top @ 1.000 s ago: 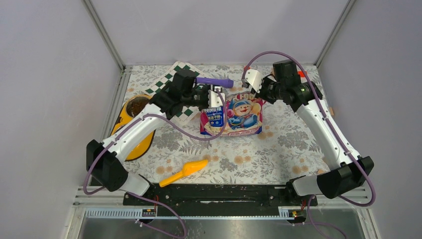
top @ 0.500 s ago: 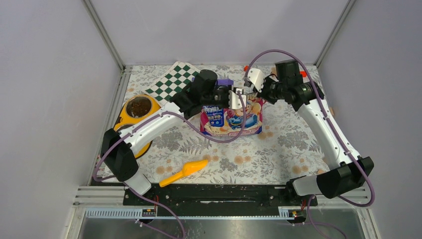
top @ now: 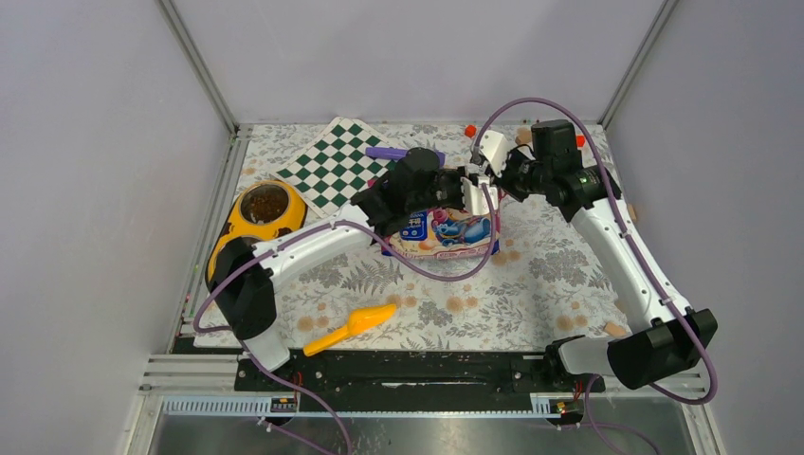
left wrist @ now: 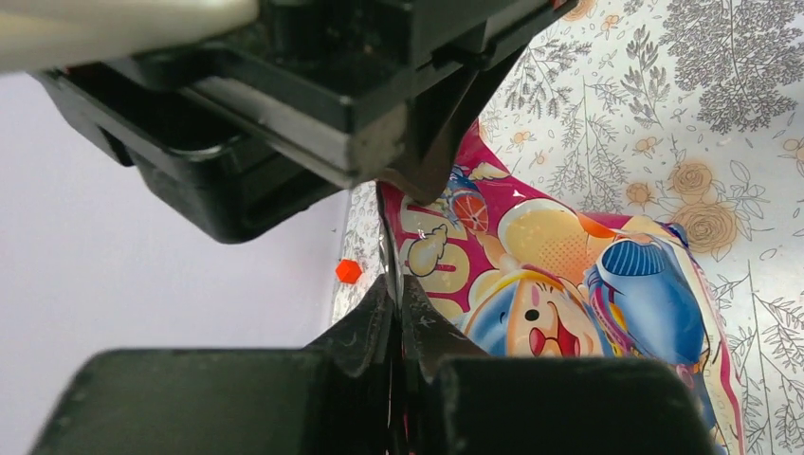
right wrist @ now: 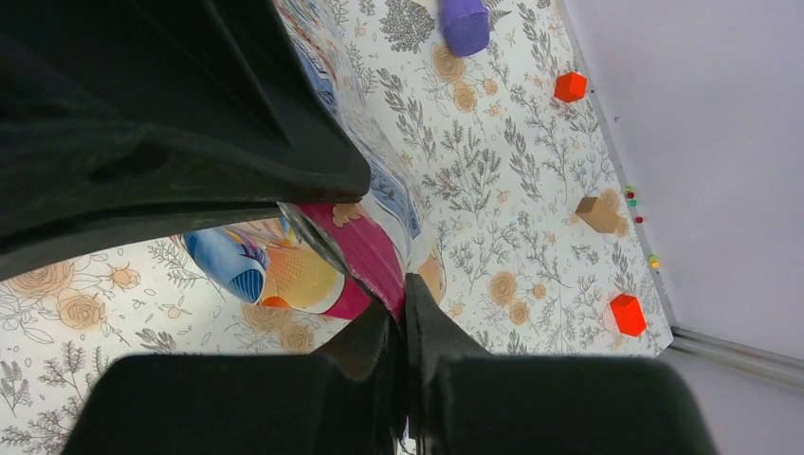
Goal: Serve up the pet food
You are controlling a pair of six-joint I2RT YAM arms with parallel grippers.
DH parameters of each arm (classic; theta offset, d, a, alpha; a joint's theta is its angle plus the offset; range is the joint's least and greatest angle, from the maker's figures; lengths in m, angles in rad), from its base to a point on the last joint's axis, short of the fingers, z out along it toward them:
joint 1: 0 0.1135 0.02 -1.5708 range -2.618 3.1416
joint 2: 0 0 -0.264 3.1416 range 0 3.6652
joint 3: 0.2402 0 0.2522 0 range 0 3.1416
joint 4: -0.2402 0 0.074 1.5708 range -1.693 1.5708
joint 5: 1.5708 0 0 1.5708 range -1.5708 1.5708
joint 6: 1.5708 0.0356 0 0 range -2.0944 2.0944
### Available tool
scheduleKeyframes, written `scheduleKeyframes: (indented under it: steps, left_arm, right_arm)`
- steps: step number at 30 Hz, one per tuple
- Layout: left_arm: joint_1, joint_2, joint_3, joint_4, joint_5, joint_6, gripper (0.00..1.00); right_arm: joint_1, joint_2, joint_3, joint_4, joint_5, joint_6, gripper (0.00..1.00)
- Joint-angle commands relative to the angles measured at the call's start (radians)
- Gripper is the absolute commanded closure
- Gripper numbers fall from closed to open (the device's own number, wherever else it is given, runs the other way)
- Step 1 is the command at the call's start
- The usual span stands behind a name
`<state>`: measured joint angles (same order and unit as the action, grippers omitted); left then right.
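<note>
At the left of the bench (top: 531, 284) the yellow feeder (top: 297, 210) and the orange scoop (top: 353, 325) near the front edge lie where they did a second ago. The change is in the left arm. A second ago its hand was at the left end of the bag's top edge, next to the checkered mat (top: 332, 163). It has since swept right along that edge, and the left hand (top: 471, 190) is now closed on the top seam of the pet food bag (top: 446, 235), almost touching the right hand (top: 493, 178). The right hand has kept its own pinch near the top right corner. Both wrist views show the seam clamped between closed fingers. The bag lies mid-bench, just right of the mat, its top edge held up by the two grips. With two pinches side by side on one seam, this looks like the setup for tearing the bag open — no tear shows yet, so scooping and filling are still to come.
</note>
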<state>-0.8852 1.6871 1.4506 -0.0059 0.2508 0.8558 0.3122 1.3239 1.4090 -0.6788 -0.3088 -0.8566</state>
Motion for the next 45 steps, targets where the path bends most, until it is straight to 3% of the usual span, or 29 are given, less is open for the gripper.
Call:
scheduleKeyframes:
  steps: [1,11,23,34,45]
  left_arm:
    - [-0.007,-0.003,-0.024,0.037,-0.089,0.026,1.0]
    - [0.025,-0.063,0.019,-0.239,-0.161,0.109,1.0]
    - [0.102,-0.119,0.051,-0.543,-0.303,0.216,1.0]
    - [0.173,-0.152,0.008,-0.664,-0.414,0.279,1.0]
    - [0.256,-0.23,-0.028,-0.701,-0.408,0.278,1.0]
  right_arm:
    - [-0.026,-0.047,0.02,0.091,0.029,0.039,1.0]
    - [-0.039,-0.057,0.03,0.169,0.327,0.178,1.0]
    - [-0.057,-0.146,-0.112,0.361,0.546,0.287,1.0]
    - [-0.084,-0.156,-0.15,0.416,0.715,0.385,1.0]
    - [-0.087,-0.217,-0.21,0.454,0.651,0.366,1.0]
